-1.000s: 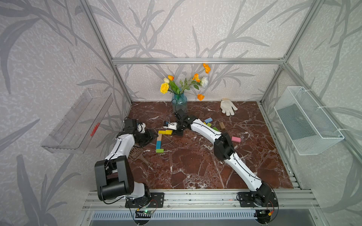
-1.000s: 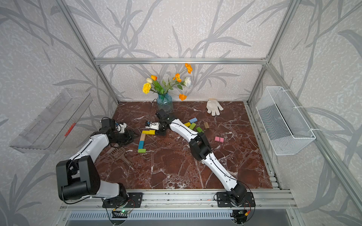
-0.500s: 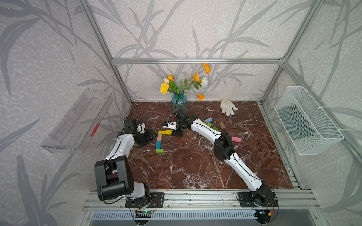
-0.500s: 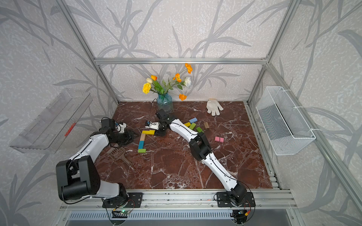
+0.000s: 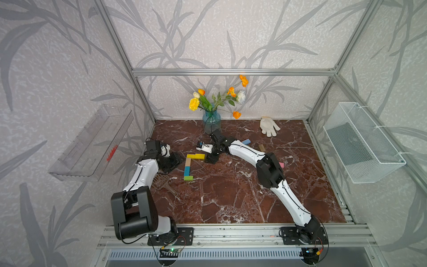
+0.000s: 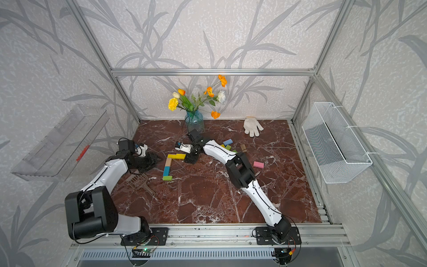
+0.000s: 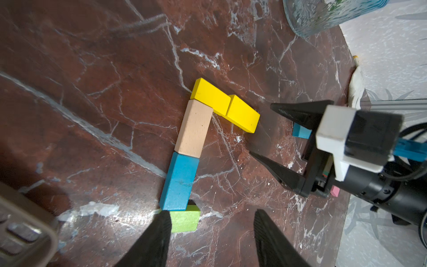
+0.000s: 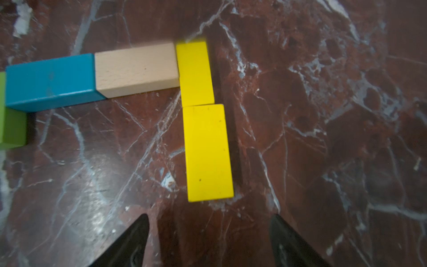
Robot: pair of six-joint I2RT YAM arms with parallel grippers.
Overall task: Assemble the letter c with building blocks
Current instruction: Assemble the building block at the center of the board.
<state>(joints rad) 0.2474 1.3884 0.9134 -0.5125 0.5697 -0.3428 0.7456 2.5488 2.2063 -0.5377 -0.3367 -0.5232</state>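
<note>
Before the spread, empty right end effector [image 8: 209, 217], the nearer yellow block [image 8: 209, 152] points straight away.

— At the back of the red marble table [image 5: 231, 196]?
— Teal glass vase [image 5: 211, 121] of yellow, orange and white flowers [image 5: 217, 97], by the rear wall. White glove [image 5: 268, 126] lying flat, well apart toward the right.
— On the left side?
— Brown slotted scoop [image 5: 161, 181] flat on the marble. Clear plastic tray [image 5: 92, 143] fixed to the left wall, something small and red [image 5: 112, 153] inside.
— On the right wall?
— White wire basket [image 5: 362, 143], hung on the frame.
</note>
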